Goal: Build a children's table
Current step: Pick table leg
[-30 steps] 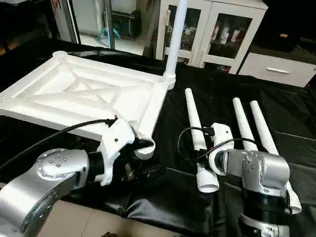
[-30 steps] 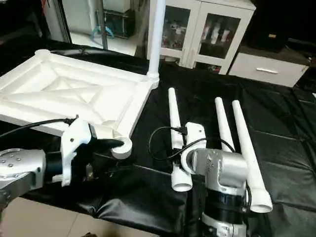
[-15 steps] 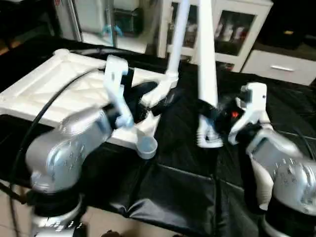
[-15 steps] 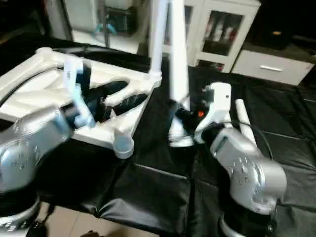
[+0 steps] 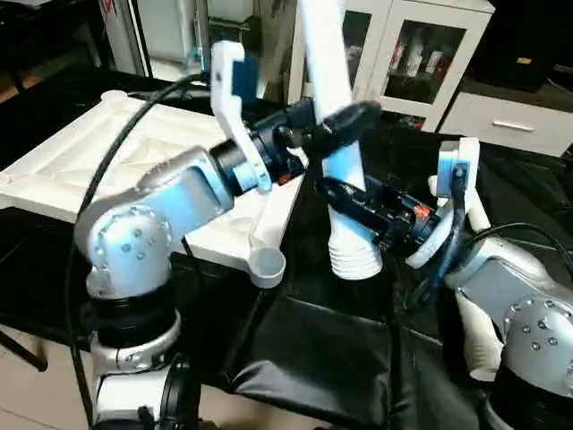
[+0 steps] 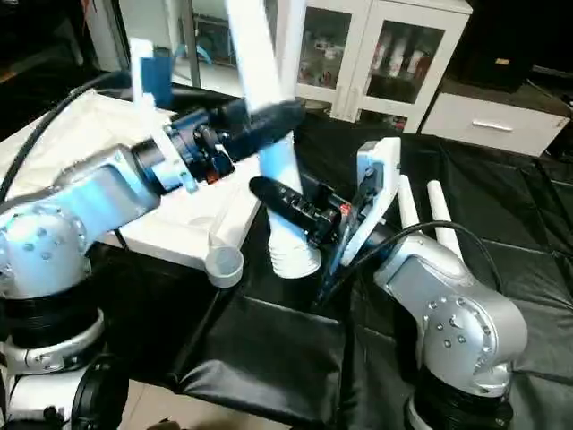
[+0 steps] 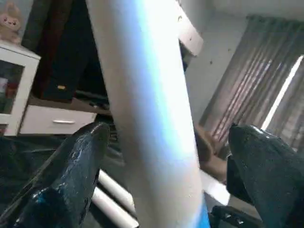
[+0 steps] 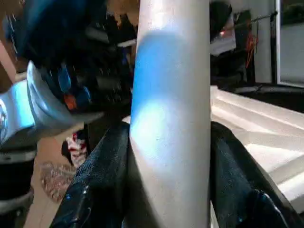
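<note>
Lying upside down on the black table, the tabletop (image 5: pixel 134 161) has an empty socket (image 5: pixel 266 265) just left of the leg (image 5: pixel 336 134). That leg stands almost upright, fat end down. The right pincer (image 5: pixel 345 199) pinches it low. The left pincer (image 5: pixel 345 121) is spread wide around it higher up.

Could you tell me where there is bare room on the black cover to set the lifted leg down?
Bare black cover lies along the near edge, below the tabletop corner socket. Right of the lifted leg it is crowded with spare legs and the right end effector.
</note>
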`<state>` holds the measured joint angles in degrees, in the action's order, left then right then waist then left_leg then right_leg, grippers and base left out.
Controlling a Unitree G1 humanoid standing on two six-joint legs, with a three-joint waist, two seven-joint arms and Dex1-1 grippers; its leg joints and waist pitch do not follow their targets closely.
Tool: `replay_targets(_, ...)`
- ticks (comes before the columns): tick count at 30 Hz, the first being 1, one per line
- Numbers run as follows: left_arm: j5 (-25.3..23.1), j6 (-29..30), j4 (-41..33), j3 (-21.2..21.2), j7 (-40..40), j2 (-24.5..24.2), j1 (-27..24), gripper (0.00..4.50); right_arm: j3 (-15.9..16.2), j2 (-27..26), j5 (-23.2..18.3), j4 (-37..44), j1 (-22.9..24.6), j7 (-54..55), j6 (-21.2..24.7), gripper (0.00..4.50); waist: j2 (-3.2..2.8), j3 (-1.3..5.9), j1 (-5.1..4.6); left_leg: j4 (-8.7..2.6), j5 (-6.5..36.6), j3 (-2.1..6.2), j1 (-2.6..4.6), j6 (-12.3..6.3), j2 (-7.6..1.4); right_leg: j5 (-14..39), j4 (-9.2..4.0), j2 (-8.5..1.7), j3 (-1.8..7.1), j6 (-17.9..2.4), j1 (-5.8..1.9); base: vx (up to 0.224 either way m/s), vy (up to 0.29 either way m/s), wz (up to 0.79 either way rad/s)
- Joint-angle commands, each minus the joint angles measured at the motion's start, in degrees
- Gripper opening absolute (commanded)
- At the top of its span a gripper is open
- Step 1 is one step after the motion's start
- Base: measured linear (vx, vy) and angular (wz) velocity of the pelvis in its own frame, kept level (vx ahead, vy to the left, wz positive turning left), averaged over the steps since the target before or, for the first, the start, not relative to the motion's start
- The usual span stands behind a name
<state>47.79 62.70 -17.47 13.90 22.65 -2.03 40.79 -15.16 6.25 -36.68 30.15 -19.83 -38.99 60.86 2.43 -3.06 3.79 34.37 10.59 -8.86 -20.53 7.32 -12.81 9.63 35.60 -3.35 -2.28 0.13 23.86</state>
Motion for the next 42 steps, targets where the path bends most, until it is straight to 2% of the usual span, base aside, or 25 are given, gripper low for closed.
replay_targets(1, 1.46, 0.97, 0.21, 0.42, -0.58, 0.31, 1.33, 4.5, 0.22, 0.69, -1.44, -0.49, -0.74, -0.81, -1.03, 1.84, -0.39, 3.76, 0.36, -3.73, 9.37, -0.78, -0.29, 1.16, 1.1, 18.81, -5.13, -2.18, 1.34, -3.82, -3.15, 0.0, 0.0, 0.0)
replay_targets(2, 2.0, 1.08, 0.46, 0.81, -0.75, 0.63, 1.36, 4.5, 0.41, 1.26, -1.7, -0.81, -0.63, -1.16, -1.3, 1.84, -0.09, 3.83, 0.38, -3.74, 8.36, -0.84, -0.33, 0.83, 1.01, 16.8, -4.93, -2.19, 1.36, -4.46, -3.21, 0.0, 0.0, 0.0)
replay_targets(3, 2.02, 1.23, 1.04, 0.9, -0.56, 0.33, 1.34, 4.5, 0.37, 1.62, -3.19, -1.37, -0.86, -1.85, -0.6, 1.84, 0.62, 3.83, 0.35, -3.69, 8.04, -0.97, -0.33, 0.47, 0.97, 16.37, -4.93, -2.19, 1.35, -4.86, -3.26, 0.0, 0.0, 0.0)
replay_targets(5, 2.21, 1.24, 1.08, 0.84, -0.33, 0.07, 1.04, 4.5, 0.57, 1.82, -3.94, -1.48, -0.77, -2.26, -0.44, 1.84, 0.07, 3.8, 0.62, -3.76, 7.7, -0.88, -0.24, 0.39, 0.9, 16.22, -4.73, -2.32, 1.38, -5.07, -3.27, 0.0, 0.0, 0.0)
replay_targets(6, 3.24, 1.66, 1.31, 1.12, -0.2, 0.08, 0.58, 4.5, 1.01, 2.34, -4.85, -1.56, -0.48, -3.19, -0.19, 1.84, -0.65, 3.84, 0.64, -3.69, 7.61, -0.9, -0.07, 0.5, 0.93, 15.01, -4.71, -2.25, 1.39, -5.46, -3.21, 0.0, 0.0, 0.0)
replay_targets(9, 4.07, 1.84, 1.59, 0.79, 0.47, -0.32, 0.33, 4.5, 1.26, 2.98, -5.6, -2.01, -0.22, -4.1, 0.1, 1.84, -0.38, 3.84, 0.82, -3.78, 7.48, -0.9, -0.11, 0.35, 0.9, 14.21, -4.69, -2.28, 1.38, -5.91, -3.39, 0.0, 0.0, 0.0)
replay_targets(11, 4.95, 2.16, 1.71, -0.61, 3.46, -2.01, -0.27, 4.5, 1.1, 4.0, -7.93, -3.24, 0.14, -6.45, 1.38, 1.84, -0.28, 3.88, 1.16, -3.79, 7.4, -0.91, 0.02, 0.26, 0.84, 13.69, -4.53, -2.32, 1.41, -6.3, -3.4, 0.0, 0.0, 0.0)
replay_targets(15, 5.53, 2.41, 1.23, -2.08, 6.58, -4.59, -0.99, 4.5, 1.48, 5.33, -9.72, -4.86, 0.54, -8.36, 1.6, 1.84, -0.45, 3.8, 1.42, -3.92, 7.81, -0.93, 0.1, 0.56, 0.73, 13.78, -4.56, -2.42, 1.41, -6.64, -3.33, 0.0, 0.0, 0.0)
replay_targets(16, 5.48, 2.53, 1.15, -2.26, 6.93, -5.23, -1.01, 4.5, 1.7, 5.67, -9.75, -5.38, 0.53, -8.46, 1.12, 1.84, -0.74, 3.83, 1.49, -3.89, 7.92, -0.92, 0.15, 0.68, 0.74, 13.7, -4.51, -2.44, 1.44, -6.75, -3.31, 0.0, 0.0, 0.0)
replay_targets(18, 5.14, 2.27, 1.11, -2.25, 6.51, -5.72, -0.82, 4.5, 2.45, 6.2, -8.34, -5.9, 0.28, -7.9, -0.63, 1.84, -0.6, 3.83, 1.44, -3.94, 8.17, -0.91, 0.15, 1.08, 0.69, 13.59, -4.52, -2.45, 1.43, -6.93, -3.35, 0.0, 0.0, 0.0)
replay_targets(20, 3.44, 0.73, 1.85, -2.02, 4.29, -5.63, -0.33, 4.5, 4.79, 6.6, -3.04, -6.68, -0.2, -5.5, -5.83, 1.84, -0.82, 3.78, 1.41, -3.96, 8.65, -0.84, 0.02, 1.73, 0.65, 13.82, -4.59, -2.54, 1.42, -6.89, -3.37, 0.0, 0.0, 0.0)
replay_targets(21, 2.38, -0.18, 2.45, -1.96, 2.99, -5.23, -0.23, 4.5, 6.0, 6.37, -0.36, -7.15, -0.22, -4.18, -8.39, 1.84, -0.43, 3.72, 1.22, -3.97, 8.65, -0.93, -0.06, 1.78, 0.68, 14.16, -4.72, -2.47, 1.44, -6.67, -3.39, 0.0, 0.0, 0.0)
replay_targets(22, 2.15, -0.53, 3.48, -1.1, 0.76, -4.16, 0.42, 4.5, 8.4, 6.76, 3.12, -6.98, 0.13, -3.2, -11.56, 1.84, 0.25, 3.65, 1.13, -3.99, 9.02, -1.04, -0.01, 1.62, 0.78, 15.92, -4.95, -2.47, 1.43, -6.22, -3.4, 0.0, 0.0, 0.0)
replay_targets(24, 2.27, -1.23, 4.95, 0.25, -2.06, -2.57, 1.52, 4.5, 12.87, 7.67, 9.23, -6.63, 0.56, -1.29, -17.09, 1.84, -0.17, 3.73, 1.32, -3.87, 9.01, -0.95, 0.01, 1.82, 0.75, 17.39, -4.94, -2.62, 1.51, -5.24, -3.39, 0.0, 0.0, 0.0)
replay_targets(25, 2.4, -1.73, 5.68, 0.98, -3.46, -1.64, 2.14, 4.5, 15.53, 7.82, 12.7, -6.58, 0.78, -0.55, -21.01, 1.84, -0.63, 3.65, 1.25, -3.86, 8.97, -0.88, -0.08, 1.98, 0.78, 17.37, -4.95, -2.57, 1.52, -5.13, -3.31, 0.0, 0.0, 0.0)
replay_targets(26, 2.56, -2.11, 6.06, 1.3, -4.1, -1.23, 2.45, 4.5, 17.05, 7.91, 14.52, -6.65, 0.88, -0.16, -23.4, 1.84, -0.35, 3.69, 1.18, -3.79, 9.12, -0.95, -0.07, 2.12, 0.8, 17.26, -5.11, -2.56, 1.51, -4.79, -3.27, 0.0, 0.0, 0.0)
replay_targets(29, 2.58, -2.65, 6.85, 1.81, -5.75, -0.19, 3.11, 4.5, 18.22, 7.57, 16.07, -6.44, 0.85, 1.41, -24.84, 1.84, -0.4, 3.81, 1.05, -3.85, 9.2, -0.88, -0.04, 1.4, 0.84, 14.95, -4.8, -2.28, 1.51, -5.42, -3.36, 0.0, 0.0, 0.0)
replay_targets(30, 0.51, -4.41, 9.73, 2.96, -10.66, 1.71, 4.79, 4.5, 21.84, 8.11, 22.99, -7.6, 0.6, 5.3, -31.13, 1.84, -0.35, 3.91, 1.15, -3.84, 8.58, -0.81, -0.08, 1.19, 0.75, 12.72, -4.48, -2.28, 1.5, -6.04, -3.45, 0.0, 0.0, 0.0)
replay_targets(31, -0.35, -5.21, 10.77, 3.35, -12.38, 2.32, 5.38, 4.5, 23.01, 8.14, 25.48, -8.19, 0.5, 6.91, -33.33, 1.84, -0.48, 3.79, 1.22, -3.84, 8.42, -0.77, -0.14, 1.62, 0.62, 12.3, -4.59, -2.35, 1.48, -6.06, -3.24, 0.0, 0.0, 0.0)
replay_targets(32, -0.98, -5.82, 11.48, 3.6, -13.54, 2.71, 5.77, 4.5, 23.77, 8.11, 27.19, -8.67, 0.44, 8.09, -34.85, 1.84, -0.32, 3.68, 1.0, -3.74, 8.69, -0.95, -0.1, 1.76, 0.84, 12.49, -4.79, -2.2, 1.47, -5.96, -3.16, 0.0, 0.0, 0.0)
replay_targets(33, -2.08, -6.99, 12.67, 4.1, -15.6, 3.36, 6.42, 4.5, 24.63, 7.9, 29.78, -9.62, 0.36, 10.15, -37.2, 1.84, -0.02, 3.82, 1.0, -3.77, 8.78, -0.9, 0.0, 1.61, 0.93, 12.84, -4.67, -2.26, 1.5, -5.85, -3.48, 0.0, 0.0, 0.0)
replay_targets(34, -2.73, -8.27, 13.47, 4.8, -17.13, 3.79, 6.9, 4.5, 25.14, 7.53, 31.43, -10.3, 0.27, 12.09, -38.19, 1.84, 0.05, 3.77, 1.06, -3.73, 8.49, -0.94, -0.22, 1.56, 0.99, 13.07, -4.67, -2.31, 1.55, -5.61, -3.51, 0.0, 0.0, 0.0)
replay_targets(37, -2.59, -10.14, 14.48, 6.59, -20.2, 4.93, 7.72, 4.5, 26.73, 6.42, 35.73, -11.59, 0.64, 16.38, -41.76, 1.84, 0.01, 3.89, 0.9, -3.69, 8.1, -0.91, -0.21, 1.16, 1.0, 11.26, -4.4, -2.22, 1.61, -5.56, -3.53, 0.0, 0.0, 0.0)
replay_targets(41, -2.17, -10.45, 14.22, 7.12, -21.82, 5.86, 7.77, 4.16, 29.69, 7.81, 41.75, -11.92, 0.54, 19.02, -46.59, 1.84, -0.42, 3.92, 0.84, -3.58, 8.11, -0.91, -0.1, 1.06, 0.97, 8.73, -4.1, -2.15, 1.61, -6.3, -3.52, 0.0, 0.0, 0.0)
replay_targets(42, -2.16, -10.66, 14.31, 7.29, -22.36, 6.21, 7.93, 4.12, 30.35, 8.13, 43.26, -12.56, 0.56, 19.79, -48.16, 1.84, -0.26, 3.85, 0.75, -3.54, 8.57, -1.0, -0.09, 1.02, 1.01, 9.1, -4.21, -2.06, 1.63, -6.11, -3.45, 0.0, 0.0, 0.0)
